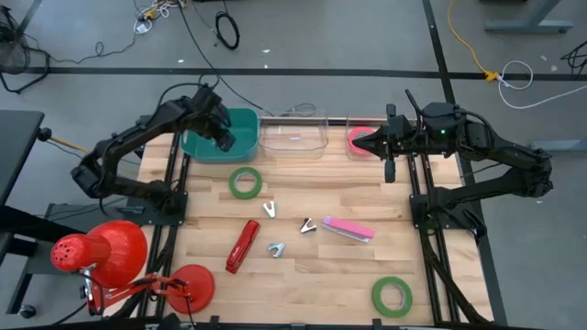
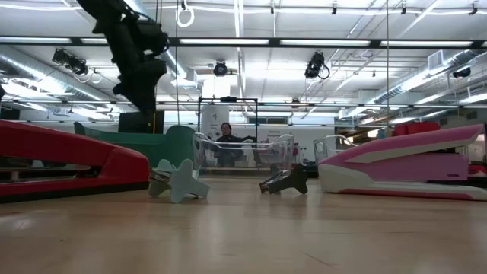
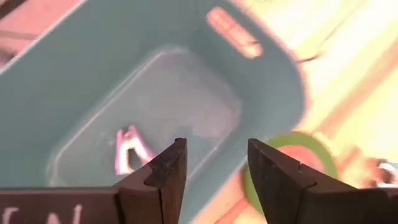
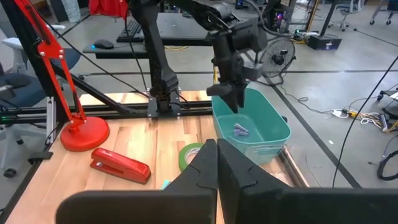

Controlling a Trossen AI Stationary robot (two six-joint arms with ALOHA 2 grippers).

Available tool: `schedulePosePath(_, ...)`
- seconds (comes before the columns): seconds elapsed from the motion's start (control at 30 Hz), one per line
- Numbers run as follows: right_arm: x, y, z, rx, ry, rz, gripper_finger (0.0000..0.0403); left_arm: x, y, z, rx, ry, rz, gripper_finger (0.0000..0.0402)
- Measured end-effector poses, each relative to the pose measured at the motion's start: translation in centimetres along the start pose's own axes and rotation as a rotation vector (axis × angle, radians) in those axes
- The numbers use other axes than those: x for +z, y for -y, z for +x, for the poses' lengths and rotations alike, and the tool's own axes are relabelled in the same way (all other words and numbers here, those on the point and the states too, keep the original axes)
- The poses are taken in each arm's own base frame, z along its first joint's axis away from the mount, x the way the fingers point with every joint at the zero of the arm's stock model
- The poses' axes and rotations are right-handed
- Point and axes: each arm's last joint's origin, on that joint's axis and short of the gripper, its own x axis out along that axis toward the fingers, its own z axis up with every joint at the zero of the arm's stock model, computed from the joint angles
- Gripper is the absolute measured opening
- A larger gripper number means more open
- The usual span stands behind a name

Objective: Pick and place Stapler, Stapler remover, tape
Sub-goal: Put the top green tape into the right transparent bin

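Note:
My left gripper (image 3: 214, 167) hangs open and empty above the teal bin (image 1: 240, 124), fingers slanting down; the right wrist view shows that gripper (image 4: 232, 101) over the bin too. A pink staple remover (image 3: 127, 149) lies on the bin's floor. On the table lie a red stapler (image 1: 243, 246), a pink stapler (image 1: 348, 229), three staple removers (image 1: 269, 209) (image 1: 307, 225) (image 1: 276, 248) and two green tape rolls (image 1: 245, 181) (image 1: 392, 295). A red-pink tape roll (image 1: 360, 140) lies in a clear bin at the far right. My right gripper (image 4: 217, 163) waits shut near that bin.
A clear bin (image 1: 293, 133) stands between the teal bin and the one with the red-pink tape. A red desk lamp (image 1: 110, 252) stands at the near left corner. Black frame rails (image 1: 174, 211) run along both table sides. A person (image 2: 226, 141) sits far behind the table.

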Motion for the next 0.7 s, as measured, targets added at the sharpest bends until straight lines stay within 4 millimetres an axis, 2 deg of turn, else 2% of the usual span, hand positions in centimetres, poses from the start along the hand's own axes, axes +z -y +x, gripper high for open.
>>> schedulePosePath(0.23,0.0,0.0,0.0,-0.001,0.000,-0.002,0.0002,0.3,3.0,-1.6,-0.070,0.028,0.100,0.0174)
schedulePosePath(0.37,0.0,0.0,0.0,0.000,0.000,-0.002,0.0002,0.2,5.5,-2.1,-0.188,0.040,0.237,0.0174)
schedulePosePath(0.7,0.0,0.0,0.0,0.000,0.001,-0.007,0.0002,-1.3,11.1,-3.0,-0.327,0.033,0.477,0.0174)
